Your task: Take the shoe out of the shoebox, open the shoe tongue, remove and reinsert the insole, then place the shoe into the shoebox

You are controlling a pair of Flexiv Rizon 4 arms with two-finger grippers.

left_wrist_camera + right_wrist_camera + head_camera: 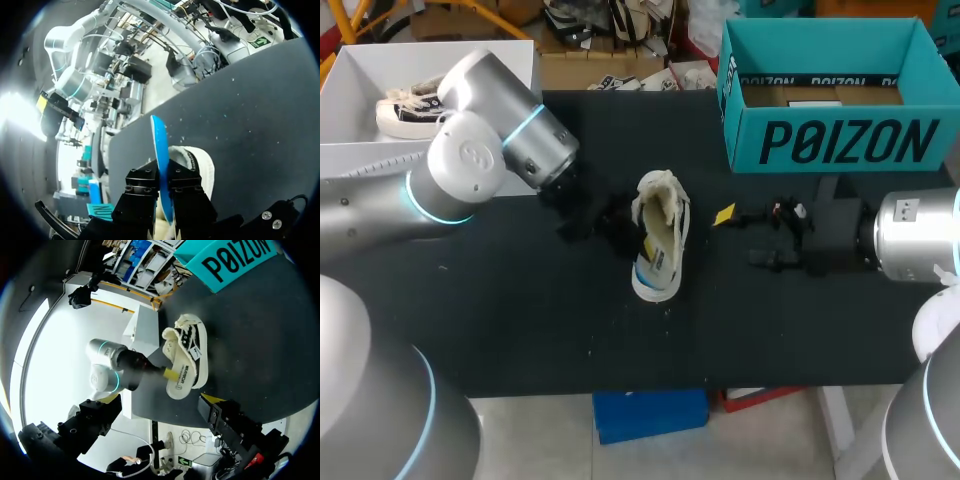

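A cream shoe (662,232) lies on the black table (520,330), its opening facing up. In the left wrist view my left gripper (165,172) is shut on a thin blue insole (159,142), which stands on edge between the black fingers, with the shoe (200,162) just behind it. From above, the left gripper (632,240) is at the shoe's left side. My right gripper (740,238) hangs open to the right of the shoe, apart from it. The right wrist view has the shoe (186,357) ahead of the wide-open right gripper (157,410). The teal shoebox (830,140) stands at the back right.
A white box (360,70) with another shoe (405,110) in it sits at the back left, behind my left arm. The teal shoebox (235,260) is beyond the shoe in the right wrist view. Bare black table lies in front of the shoe.
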